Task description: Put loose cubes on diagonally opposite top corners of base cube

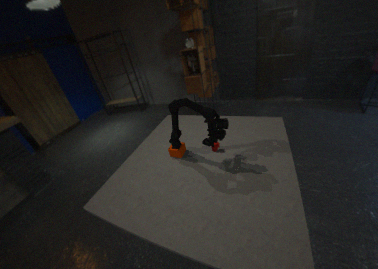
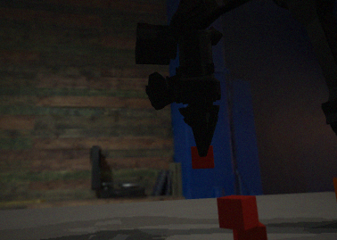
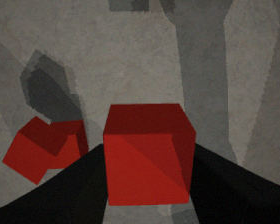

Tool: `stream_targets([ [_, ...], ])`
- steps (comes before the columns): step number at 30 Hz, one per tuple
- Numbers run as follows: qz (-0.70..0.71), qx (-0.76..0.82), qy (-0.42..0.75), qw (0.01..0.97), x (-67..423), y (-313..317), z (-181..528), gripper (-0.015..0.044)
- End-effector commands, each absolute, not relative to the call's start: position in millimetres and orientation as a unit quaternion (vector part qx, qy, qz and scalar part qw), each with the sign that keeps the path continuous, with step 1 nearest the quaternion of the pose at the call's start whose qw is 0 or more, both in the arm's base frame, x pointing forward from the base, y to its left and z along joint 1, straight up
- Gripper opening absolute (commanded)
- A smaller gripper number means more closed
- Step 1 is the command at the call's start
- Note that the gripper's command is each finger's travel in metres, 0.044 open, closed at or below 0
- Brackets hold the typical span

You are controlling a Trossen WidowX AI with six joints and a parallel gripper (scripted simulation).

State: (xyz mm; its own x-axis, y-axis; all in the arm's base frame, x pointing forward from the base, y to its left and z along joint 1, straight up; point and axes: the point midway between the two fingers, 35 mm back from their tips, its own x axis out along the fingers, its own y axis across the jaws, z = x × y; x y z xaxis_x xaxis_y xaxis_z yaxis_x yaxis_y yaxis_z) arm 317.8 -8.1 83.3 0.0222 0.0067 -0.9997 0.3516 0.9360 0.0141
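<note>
My gripper (image 1: pixel 215 144) (image 2: pixel 202 153) (image 3: pixel 147 152) is shut on a red cube (image 1: pixel 216 146) (image 2: pixel 202 158) (image 3: pixel 147 156) and holds it in the air above the grey mat (image 1: pixel 200 205). In the exterior view a second red cube (image 2: pixel 237 211) rests on the red base cube (image 2: pixel 250 233), shifted toward the base cube's left side. The same pair shows in the wrist view, to the left of the held cube: the upper cube (image 3: pixel 32 152) lies partly over the base cube (image 3: pixel 72 137). The held cube is well above the pair and off to one side.
The arm's orange base (image 1: pixel 177 150) stands on the mat's left part. The mat lies on a dark floor (image 1: pixel 60 150). Shelves and wooden crates (image 1: pixel 199 60) stand far behind the mat.
</note>
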Motion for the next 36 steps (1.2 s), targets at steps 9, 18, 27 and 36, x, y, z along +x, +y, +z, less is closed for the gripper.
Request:
stream_targets([
  [9,-0.006,0.010,0.698,0.716,304,24,81,0.0105],
  [18,0.081,-0.078,0.693,0.712,292,47,79,0.0105],
  [27,0.161,-0.158,0.680,0.698,279,66,76,0.0105],
  [36,0.166,-0.169,0.679,0.695,279,67,68,0.0105],
])
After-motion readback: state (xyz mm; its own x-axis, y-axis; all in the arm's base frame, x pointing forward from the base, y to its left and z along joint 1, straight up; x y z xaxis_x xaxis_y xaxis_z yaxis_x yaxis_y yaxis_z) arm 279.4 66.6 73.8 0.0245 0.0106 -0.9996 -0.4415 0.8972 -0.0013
